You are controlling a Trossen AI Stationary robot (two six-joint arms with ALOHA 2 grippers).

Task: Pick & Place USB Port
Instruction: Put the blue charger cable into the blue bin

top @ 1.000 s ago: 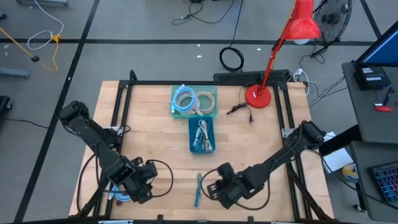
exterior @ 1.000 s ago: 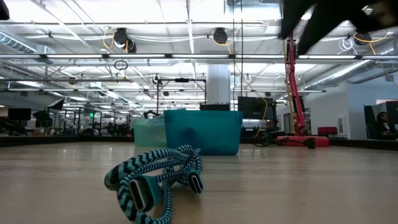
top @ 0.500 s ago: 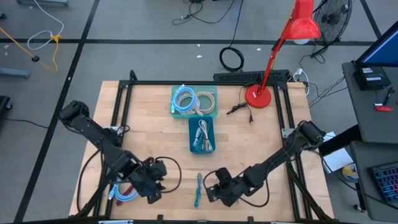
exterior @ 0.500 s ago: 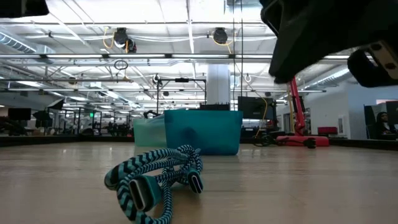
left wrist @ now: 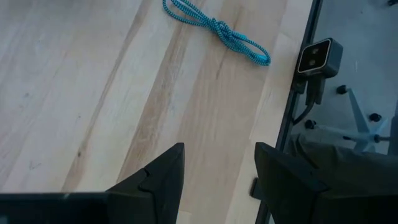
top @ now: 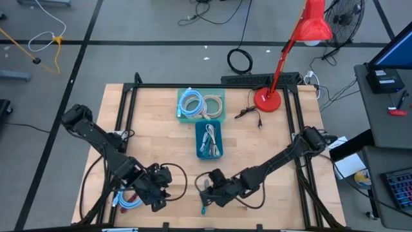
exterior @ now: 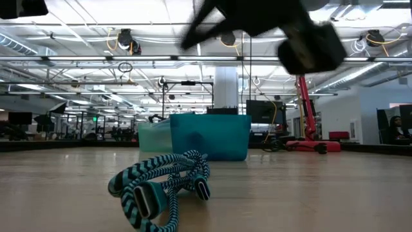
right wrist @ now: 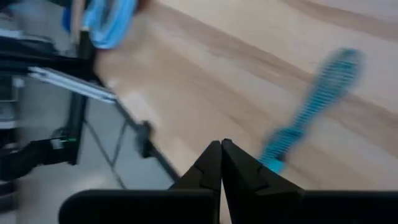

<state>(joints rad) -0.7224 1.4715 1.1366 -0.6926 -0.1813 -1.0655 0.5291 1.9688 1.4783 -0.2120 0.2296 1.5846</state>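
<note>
A teal braided cable with USB plugs (top: pixel 205 198) lies bundled on the wooden table near its front edge. It also shows in the low view (exterior: pixel 161 187) and in both wrist views (left wrist: pixel 217 28) (right wrist: pixel 311 106). My right gripper (top: pixel 206 184) hovers just above and beside the cable with its fingers shut (right wrist: pixel 221 150) and empty. My left gripper (top: pixel 159 188) waits open (left wrist: pixel 219 177) to the cable's left, above bare wood. Both stand clear of the cable.
Toward the far middle stand a light teal bin (top: pixel 201 103) of coiled cables and a darker teal bin (top: pixel 208 140) holding white cables. A red desk lamp (top: pixel 267 100) is at the far right. A blue cable bundle (top: pixel 125 201) lies under my left arm. The low camera (left wrist: pixel 320 59) sits on the front frame.
My right gripper has moved toward the table's left and down, coming over the teal cable, and has tipped more level. My left gripper shifted a little toward the right early on, then kept still. The cable has not moved.
</note>
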